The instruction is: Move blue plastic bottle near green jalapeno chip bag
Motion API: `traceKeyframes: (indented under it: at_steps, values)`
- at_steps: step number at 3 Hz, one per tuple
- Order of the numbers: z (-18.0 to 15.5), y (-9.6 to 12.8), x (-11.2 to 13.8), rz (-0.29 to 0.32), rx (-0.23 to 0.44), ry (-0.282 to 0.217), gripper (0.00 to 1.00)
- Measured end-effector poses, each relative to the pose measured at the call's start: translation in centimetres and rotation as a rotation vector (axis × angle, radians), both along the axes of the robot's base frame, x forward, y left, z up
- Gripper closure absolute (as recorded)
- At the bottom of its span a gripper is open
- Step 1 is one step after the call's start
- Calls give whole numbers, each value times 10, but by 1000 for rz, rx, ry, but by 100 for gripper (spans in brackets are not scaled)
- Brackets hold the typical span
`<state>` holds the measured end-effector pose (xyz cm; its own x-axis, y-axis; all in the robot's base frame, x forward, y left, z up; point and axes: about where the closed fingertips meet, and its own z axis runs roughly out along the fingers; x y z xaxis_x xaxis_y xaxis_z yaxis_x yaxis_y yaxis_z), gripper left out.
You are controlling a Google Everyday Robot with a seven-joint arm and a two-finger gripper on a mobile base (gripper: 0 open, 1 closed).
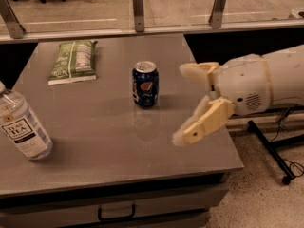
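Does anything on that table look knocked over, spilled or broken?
Nothing stands out: bottle and soda can stand on their bases, chip bag lies flat, no spill on the table; the open hand hovers over its right side.

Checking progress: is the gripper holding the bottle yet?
No, the open gripper hangs empty over the table's right side; the bottle sits far left.

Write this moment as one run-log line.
gripper open, right of soda can | blue plastic bottle front-left, ungrasped | green chip bag back-left
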<state>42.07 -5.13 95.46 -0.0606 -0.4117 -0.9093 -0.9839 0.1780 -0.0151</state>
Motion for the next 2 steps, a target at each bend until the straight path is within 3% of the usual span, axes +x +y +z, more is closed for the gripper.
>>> traceKeyframes:
  at_steps: [1,2]
  values:
    - [-4,58,-6,-1,129,31,0]
    - [-11,120,-5,-23,196,42,0]
